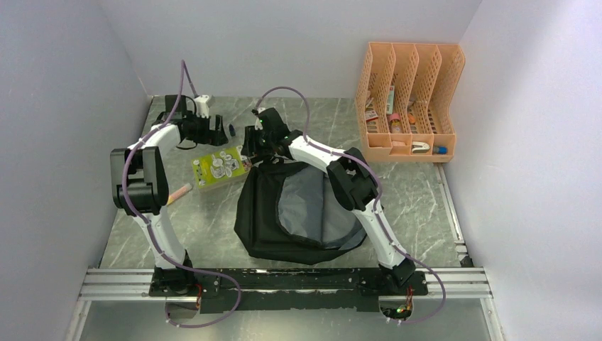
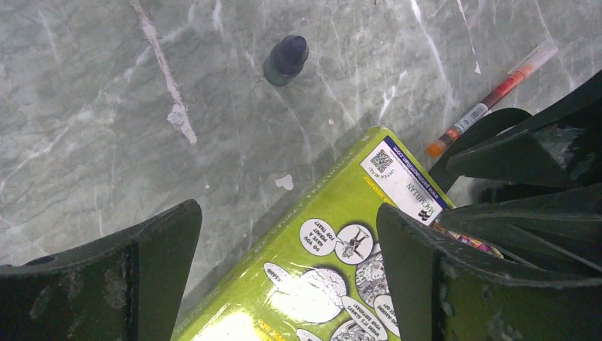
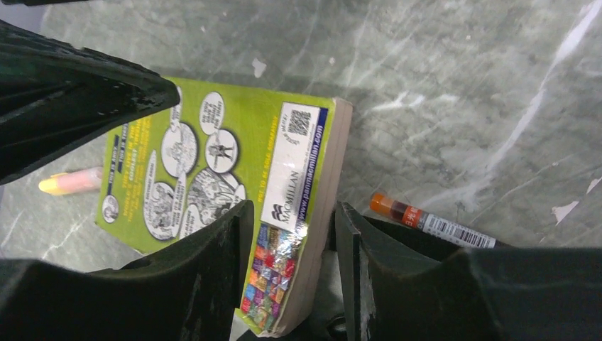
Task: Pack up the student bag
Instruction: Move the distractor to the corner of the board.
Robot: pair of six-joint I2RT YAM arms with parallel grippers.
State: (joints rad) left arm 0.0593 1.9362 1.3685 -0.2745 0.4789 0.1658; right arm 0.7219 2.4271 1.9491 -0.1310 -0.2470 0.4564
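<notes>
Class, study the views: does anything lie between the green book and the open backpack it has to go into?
An orange pen lies just off the end of the green book nearest the backpack. The right gripper straddles that end. Nothing else visible blocks the backpack's open mouth.

White arms (image 1: 316, 153), black joints (image 1: 145, 177); mauve cables (image 1: 186, 78); black end effectors (image 2: 287, 234), perhaps scuffed.

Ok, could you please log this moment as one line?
left gripper: open above green book | right gripper: jaws astride book corner, grip unclear | student bag: open, book outside
</notes>
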